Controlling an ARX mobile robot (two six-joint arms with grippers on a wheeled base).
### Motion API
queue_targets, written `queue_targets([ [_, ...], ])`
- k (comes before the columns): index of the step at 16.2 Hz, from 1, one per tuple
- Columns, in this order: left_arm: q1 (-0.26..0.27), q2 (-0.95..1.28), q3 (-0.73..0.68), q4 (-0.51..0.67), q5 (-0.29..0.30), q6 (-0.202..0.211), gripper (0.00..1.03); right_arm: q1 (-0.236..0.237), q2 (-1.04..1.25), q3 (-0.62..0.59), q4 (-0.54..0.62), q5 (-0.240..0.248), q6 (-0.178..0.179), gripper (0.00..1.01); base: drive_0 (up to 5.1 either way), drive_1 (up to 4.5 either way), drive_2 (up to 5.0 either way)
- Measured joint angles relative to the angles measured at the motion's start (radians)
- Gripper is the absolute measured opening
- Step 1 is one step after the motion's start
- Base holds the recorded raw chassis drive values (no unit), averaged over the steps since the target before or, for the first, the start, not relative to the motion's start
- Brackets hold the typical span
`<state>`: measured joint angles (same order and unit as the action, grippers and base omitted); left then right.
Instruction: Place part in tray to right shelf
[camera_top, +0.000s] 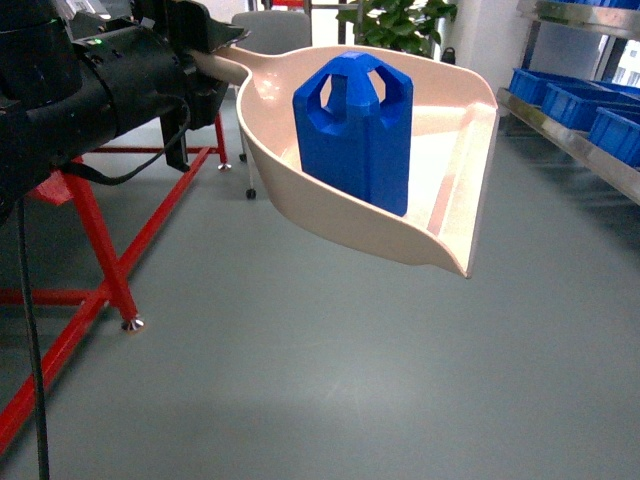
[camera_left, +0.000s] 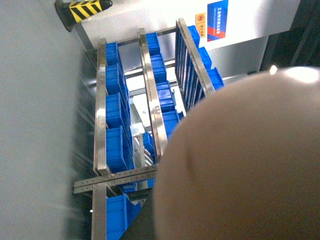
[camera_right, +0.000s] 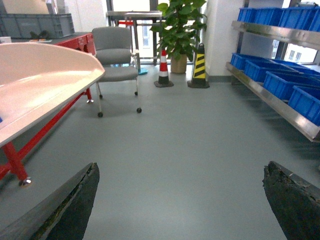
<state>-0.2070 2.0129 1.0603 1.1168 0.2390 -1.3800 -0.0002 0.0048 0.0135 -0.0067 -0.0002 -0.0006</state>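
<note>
Blue part (camera_top: 353, 130) stands upright inside my beige tray (camera_top: 455, 150) | left hand (camera_top: 205, 60) grips the tray handle | right hand (camera_right: 180, 205) open, empty | right shelf (camera_top: 575, 135) well right of the tray | transfer not yet done

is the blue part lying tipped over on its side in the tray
No, the blue part stands upright in the tray, its domed top with the loop openings pointing up.
</note>
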Motion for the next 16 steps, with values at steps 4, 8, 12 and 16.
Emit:
queue_targets([
  [4,0.000,0.000,0.000,0.000,0.000,0.000,0.13,0.000,0.000,0.000,0.003,0.000,0.000,0.98,0.0,4.32,-4.3],
  [8,0.000,0.000,0.000,0.002,-0.001,0.000,0.13,0.000,0.000,0.000,0.004,0.000,0.000,0.98,0.0,4.32,-4.3],
  [12,0.000,0.000,0.000,0.003,-0.002,0.000,0.13,0.000,0.000,0.000,0.005,0.000,0.000,0.98,0.0,4.32,-4.3],
  [16,0.006,0.000,0.001,-0.006,-0.006,0.000,0.13,0.000,0.000,0.000,-0.002,0.000,0.000,0.98,0.0,4.32,-4.3],
])
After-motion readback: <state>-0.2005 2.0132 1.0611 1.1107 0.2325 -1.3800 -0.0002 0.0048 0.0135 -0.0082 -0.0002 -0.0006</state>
